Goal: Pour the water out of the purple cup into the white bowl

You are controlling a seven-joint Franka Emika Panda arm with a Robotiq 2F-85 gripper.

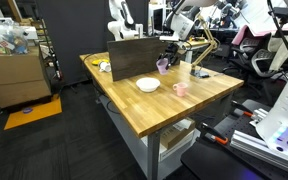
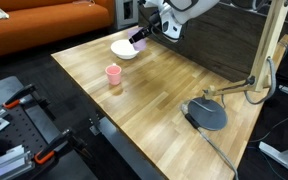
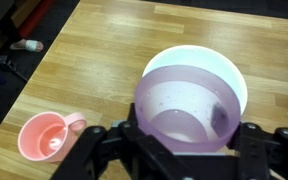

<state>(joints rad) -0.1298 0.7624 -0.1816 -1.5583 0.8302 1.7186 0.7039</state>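
My gripper point(image 3: 184, 150) is shut on the purple cup point(image 3: 189, 105) and holds it in the air, tilted, its mouth facing the wrist camera. The white bowl point(image 3: 199, 60) lies on the wooden table right behind and below the cup; only its far rim shows in the wrist view. In an exterior view the purple cup point(image 1: 163, 66) hangs above and just beyond the white bowl point(image 1: 148, 84). In the other exterior view the cup point(image 2: 139, 38) hangs over the bowl's point(image 2: 123, 49) edge. The gripper point(image 2: 152, 30) holds it from the side.
A pink cup point(image 3: 46, 135) stands on the table near the bowl, also in both exterior views point(image 1: 180, 89) point(image 2: 113, 74). A desk lamp with a round grey base point(image 2: 206, 114) stands on the table. A dark panel point(image 1: 134, 55) stands at the table's back.
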